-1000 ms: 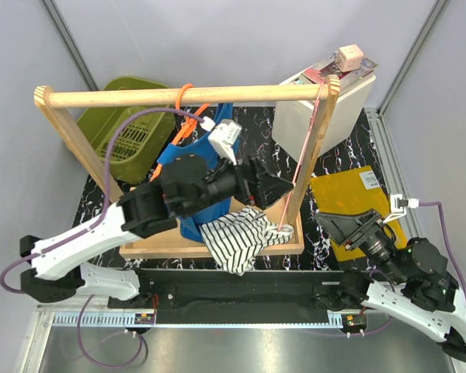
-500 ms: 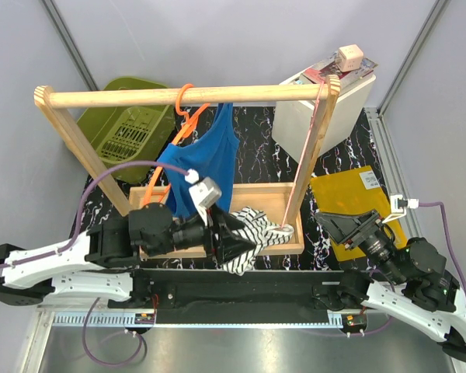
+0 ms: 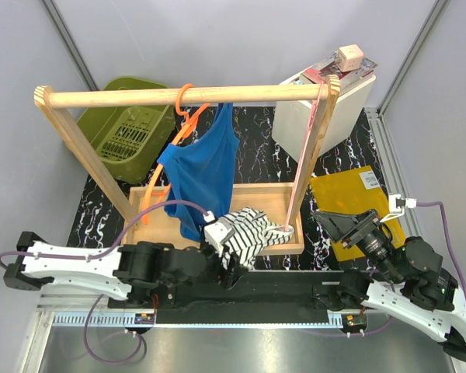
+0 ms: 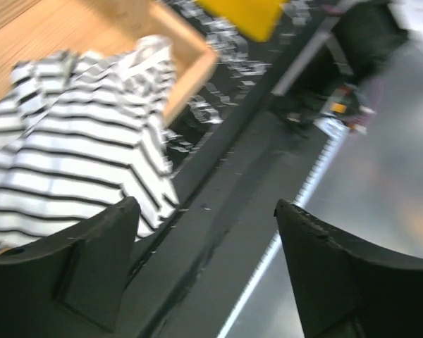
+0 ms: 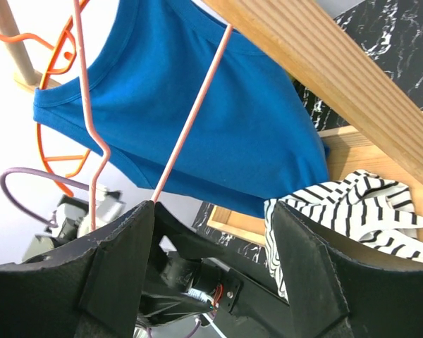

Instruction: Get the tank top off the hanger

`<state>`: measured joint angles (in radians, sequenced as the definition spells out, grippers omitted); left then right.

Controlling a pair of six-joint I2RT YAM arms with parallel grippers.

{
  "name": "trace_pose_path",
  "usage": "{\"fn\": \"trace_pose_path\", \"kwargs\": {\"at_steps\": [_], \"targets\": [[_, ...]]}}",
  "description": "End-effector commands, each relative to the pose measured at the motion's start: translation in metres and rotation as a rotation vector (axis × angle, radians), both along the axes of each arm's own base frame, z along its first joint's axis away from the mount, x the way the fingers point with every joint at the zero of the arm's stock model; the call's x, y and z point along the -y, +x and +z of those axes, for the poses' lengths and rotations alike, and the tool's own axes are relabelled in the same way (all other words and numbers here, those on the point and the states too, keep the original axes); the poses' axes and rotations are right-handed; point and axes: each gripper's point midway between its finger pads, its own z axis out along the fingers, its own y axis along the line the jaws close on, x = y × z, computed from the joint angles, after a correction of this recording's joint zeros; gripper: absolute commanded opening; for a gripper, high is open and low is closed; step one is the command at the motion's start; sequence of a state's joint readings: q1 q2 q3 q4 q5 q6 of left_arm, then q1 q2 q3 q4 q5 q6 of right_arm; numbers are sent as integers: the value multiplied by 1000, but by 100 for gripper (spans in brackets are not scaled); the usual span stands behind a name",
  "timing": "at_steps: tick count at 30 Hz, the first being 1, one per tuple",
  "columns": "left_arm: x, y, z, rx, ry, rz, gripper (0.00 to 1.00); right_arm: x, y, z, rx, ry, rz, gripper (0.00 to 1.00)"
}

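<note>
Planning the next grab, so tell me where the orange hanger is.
Top view: the orange hanger hooks over the wooden rail left of centre, tilted, the blue tank top hanging from it.

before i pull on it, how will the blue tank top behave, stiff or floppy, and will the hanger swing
Likely floppy: the tank top hangs in soft folds, sagging lopsided off the hanger. Probably light: it looks like thin cloth. The hanger only hooks over the wooden rod and sits tilted, so a tug may well swing or slide it.
</note>
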<state>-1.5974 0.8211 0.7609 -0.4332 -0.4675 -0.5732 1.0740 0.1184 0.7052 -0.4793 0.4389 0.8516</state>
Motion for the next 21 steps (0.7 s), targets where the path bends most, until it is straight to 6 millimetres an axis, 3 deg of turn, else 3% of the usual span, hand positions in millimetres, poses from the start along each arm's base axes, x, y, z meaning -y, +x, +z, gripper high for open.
{"fn": "trace_pose_path", "kwargs": {"at_steps": [1,7,16,21], "targets": [[-1,34,-18,31,41,266,86,8,6,3,3,6,-53,76],[4,58,-57,-29,224,381,99,7,3,3,-1,15,-35,76],[10,93,-82,-72,314,482,99,5,1,1,-5,22,-22,76],[15,94,-103,-153,296,455,99,8,0,5,3,17,-23,76]]}}
